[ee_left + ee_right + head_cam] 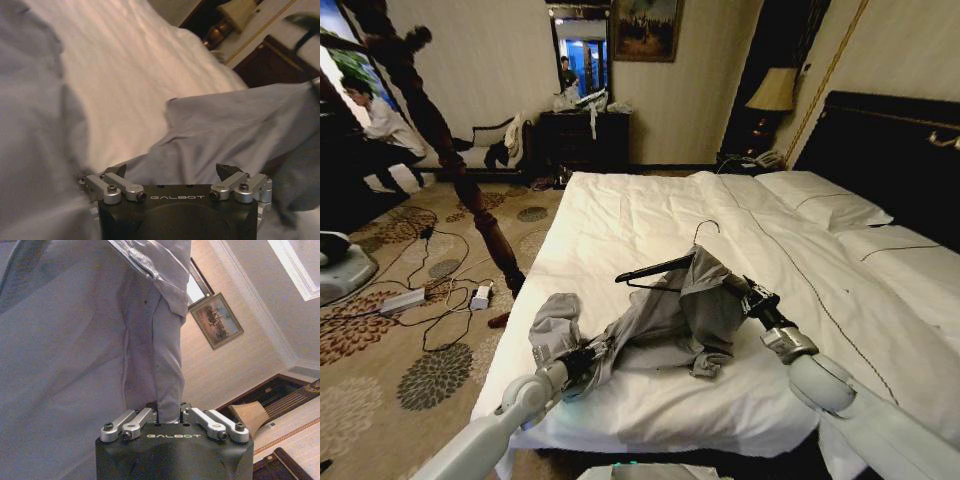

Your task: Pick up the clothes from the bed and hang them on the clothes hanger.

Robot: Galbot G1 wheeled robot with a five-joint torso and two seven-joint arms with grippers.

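White bed carries the shirt, half draped on the hanger; right gripper pinches a fold, left gripper gapes beside cloth, so thin fabric might slip or tip the hanger.

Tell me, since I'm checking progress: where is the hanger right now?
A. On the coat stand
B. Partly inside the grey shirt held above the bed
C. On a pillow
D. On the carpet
B: the clothes hanger pokes out of the grey shirt, which the right gripper pinches above the bed.
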